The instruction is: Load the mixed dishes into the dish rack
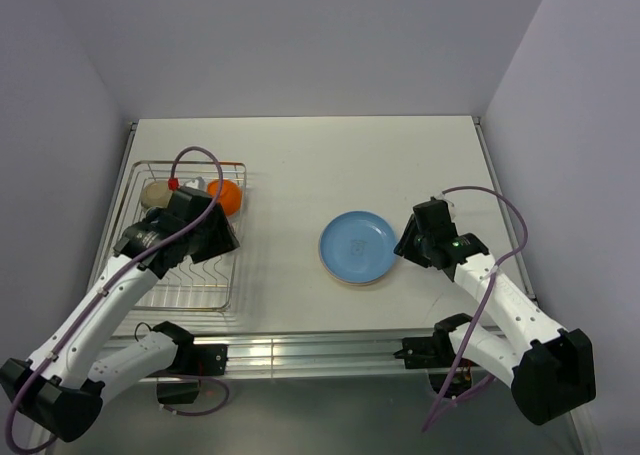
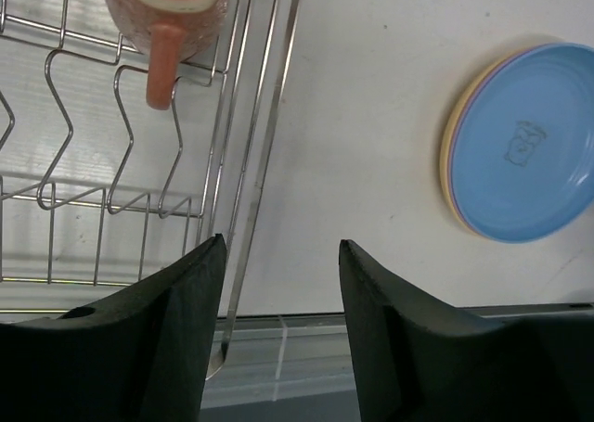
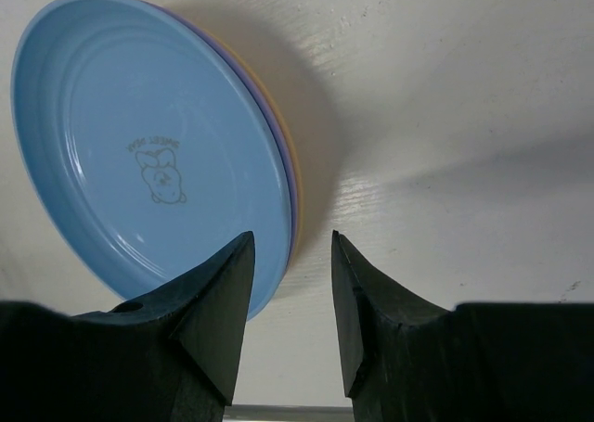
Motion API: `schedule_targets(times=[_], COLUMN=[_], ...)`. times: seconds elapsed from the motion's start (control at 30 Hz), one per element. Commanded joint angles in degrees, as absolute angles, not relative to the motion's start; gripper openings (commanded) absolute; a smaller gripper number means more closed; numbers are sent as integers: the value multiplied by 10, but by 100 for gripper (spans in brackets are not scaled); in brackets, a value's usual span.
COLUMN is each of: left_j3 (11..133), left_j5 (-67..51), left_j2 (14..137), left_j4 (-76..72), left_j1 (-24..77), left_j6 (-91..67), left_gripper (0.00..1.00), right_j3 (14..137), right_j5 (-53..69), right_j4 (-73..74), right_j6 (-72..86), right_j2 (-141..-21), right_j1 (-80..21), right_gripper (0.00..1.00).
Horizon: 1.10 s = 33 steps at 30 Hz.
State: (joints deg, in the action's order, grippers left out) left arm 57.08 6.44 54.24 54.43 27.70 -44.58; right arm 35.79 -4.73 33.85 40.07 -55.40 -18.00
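The dish rack [image 1: 188,297] stands at the left; a cream bowl [image 1: 155,192] and an orange-sided bowl [image 1: 228,196] sit at its far end. My left gripper [image 1: 215,237] hovers over the rack's right side. It [image 2: 280,242] is open and empty, with the rack's rim wire [image 2: 252,162] beside its left finger. A pinkish-orange mug [image 2: 167,9] rests in the rack. A blue plate [image 3: 139,144] tops a lilac and a tan plate [image 1: 357,247] at the centre. My right gripper [image 3: 292,236] is open, its jaws on either side of the stack's right rim.
The table's raised metal edges run along both sides [image 1: 497,190], and an aluminium rail [image 1: 300,353] lines the near edge. The purple cable of the left arm [image 1: 195,155] loops above the rack. The plate stack [image 2: 524,144] lies right of the rack.
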Motion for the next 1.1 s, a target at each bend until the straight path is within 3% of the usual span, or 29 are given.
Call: schedule_targets(times=[0.0, 0.53, 0.7, 0.77, 0.87, 1.07], left_j3=[561, 515, 520, 527, 540, 569], left_j5=[90, 88, 85, 85, 90, 94], left_j2=[550, 644, 694, 714, 729, 760], left_j4=[540, 478, 460, 454, 447, 446], left_j1=[279, 309, 315, 319, 325, 332], left_j6=[-439, -451, -446, -448, -453, -456], left_gripper=[57, 47, 33, 18, 5, 0], right_j3=[373, 368, 367, 365, 366, 367], right_j5=[-60, -62, -56, -59, -69, -84], right_j4=[323, 314, 311, 310, 314, 313], right_j6=[393, 393, 393, 393, 389, 382], right_j2=[-541, -545, -550, -547, -546, -564], right_j1=[-177, -177, -177, -177, -177, -177], right_gripper=[46, 46, 46, 46, 46, 46])
